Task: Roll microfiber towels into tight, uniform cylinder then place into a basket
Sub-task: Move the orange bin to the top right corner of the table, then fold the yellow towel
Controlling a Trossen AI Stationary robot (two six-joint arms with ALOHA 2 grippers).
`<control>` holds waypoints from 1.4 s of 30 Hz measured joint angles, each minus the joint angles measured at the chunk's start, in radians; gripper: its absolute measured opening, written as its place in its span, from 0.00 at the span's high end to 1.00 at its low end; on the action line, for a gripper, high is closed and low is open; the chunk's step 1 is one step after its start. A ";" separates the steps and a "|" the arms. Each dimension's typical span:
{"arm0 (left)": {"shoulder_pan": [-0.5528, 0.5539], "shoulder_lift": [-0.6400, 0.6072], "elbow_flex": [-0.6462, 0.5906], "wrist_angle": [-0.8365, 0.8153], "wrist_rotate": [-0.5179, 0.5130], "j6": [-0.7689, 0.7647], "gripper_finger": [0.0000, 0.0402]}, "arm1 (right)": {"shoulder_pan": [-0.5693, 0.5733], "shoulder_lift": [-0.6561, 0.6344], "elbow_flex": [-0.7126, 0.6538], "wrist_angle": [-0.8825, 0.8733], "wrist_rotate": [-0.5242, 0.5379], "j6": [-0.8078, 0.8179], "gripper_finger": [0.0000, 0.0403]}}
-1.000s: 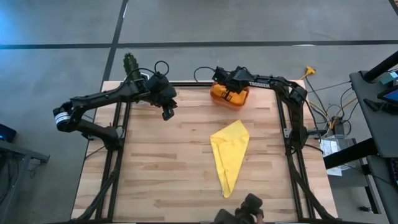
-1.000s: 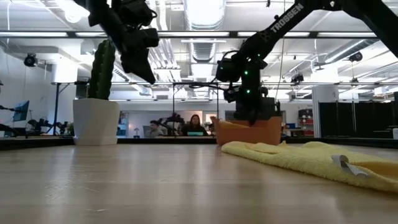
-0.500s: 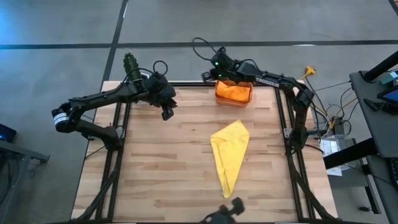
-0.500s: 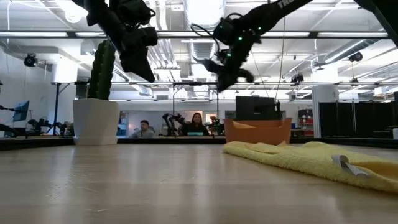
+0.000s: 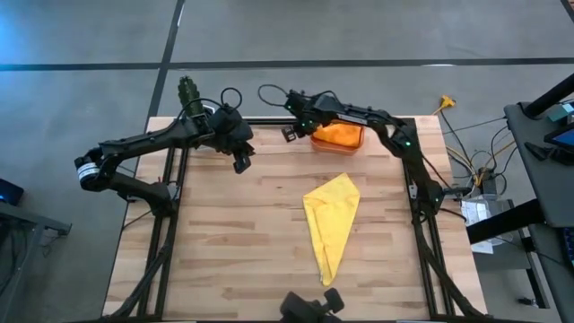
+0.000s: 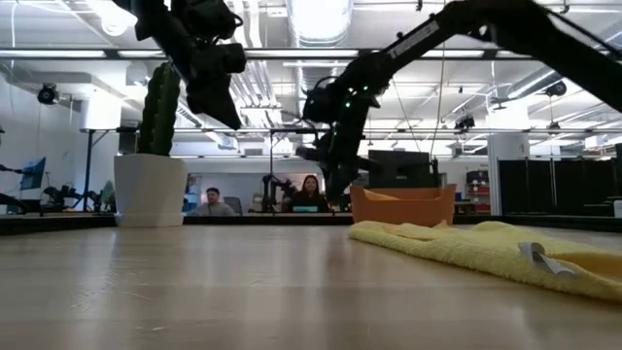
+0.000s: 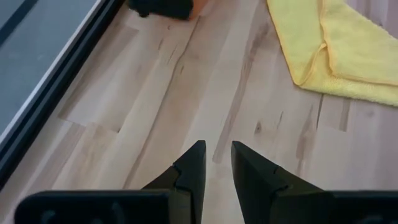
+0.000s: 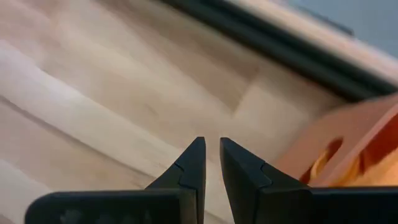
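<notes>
Pale butcher-block wooden worktop [image 5: 233,242] with a black frame along its edges, set on a grey floor crossed by dark lines. Beyond the far edge in the low view, an open hall with strip lights, desks, and two seated people [image 6: 307,193] well behind the worktop. White faceted pot with a green cactus [image 6: 153,163] at the far left corner.

Bright yellow microfiber towel [image 5: 330,222], folded to a long pointed wedge, flat on the worktop right of centre, wide end toward the far edge, narrow tip toward the near edge. Small salmon-red plastic basket [image 5: 338,135] at the far edge, right of the middle, with the bright orange microfiber towel [image 5: 336,132] bundled inside; whether tightly rolled, hard to say from above.

Right gripper [image 5: 291,133] raised above the worktop just left of the basket, near the far edge, clear of its rim; fingers [image 8: 193,163] nearly together with only a thin slit between, nothing in them, nothing touched. Left gripper [image 5: 241,163] hanging in the air over the far left part of the worktop, well apart from both towels; fingers [image 7: 191,167] close with a narrow gap, holding nothing.
</notes>
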State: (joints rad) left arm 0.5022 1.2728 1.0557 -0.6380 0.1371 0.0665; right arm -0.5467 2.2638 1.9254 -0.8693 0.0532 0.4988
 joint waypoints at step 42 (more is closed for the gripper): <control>0.000 0.004 -0.003 0.027 0.046 -0.061 0.85 | -0.075 -0.477 -0.306 -0.288 -0.101 -0.164 0.83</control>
State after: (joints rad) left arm 0.5026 1.2766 1.0526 -0.6111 0.1835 0.0051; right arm -0.6219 1.7865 1.6194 -1.1573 -0.0473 0.3349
